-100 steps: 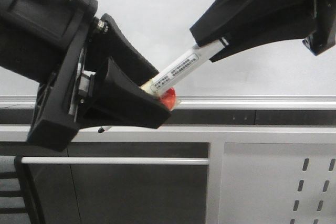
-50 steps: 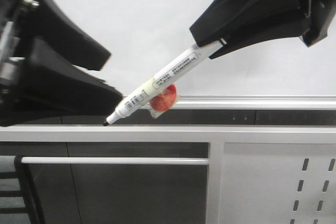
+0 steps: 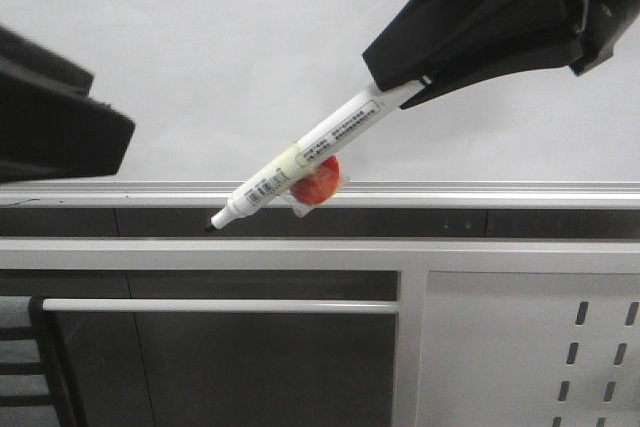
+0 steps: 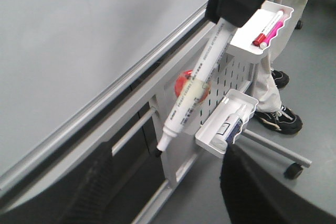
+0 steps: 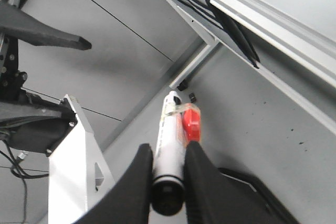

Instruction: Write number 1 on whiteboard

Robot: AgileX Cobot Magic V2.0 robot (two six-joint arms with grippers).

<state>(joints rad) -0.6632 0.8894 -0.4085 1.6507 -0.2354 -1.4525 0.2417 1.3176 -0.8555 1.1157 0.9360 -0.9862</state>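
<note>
In front of the whiteboard [image 3: 250, 57], still unmarked, the right pincer [image 3: 405, 92] is clamping an uncapped marker [image 3: 300, 162] by its rear end. The left pincer [image 4: 168, 182] is hanging spread and empty. With so long a lever, the marker is risking pivoting under pressure, smearing the stroke.

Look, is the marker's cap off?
Yes, the white cylindrical plastic marker in the right pincer shows its bare black tip.

A robotics lab or office workspace. A large whiteboard [image 3: 250, 57] with an aluminium frame stands on a wheeled stand, seen by its caster [image 4: 292, 171] on a smooth grey floor [image 4: 315, 77]. A perforated white panel [image 3: 520, 347] carries clip-on trays [image 4: 226, 124] of markers. A person's legs and sneakers [image 4: 278, 116] stand beside it. Black robot arms [image 3: 500, 17] frame the scene.
</note>
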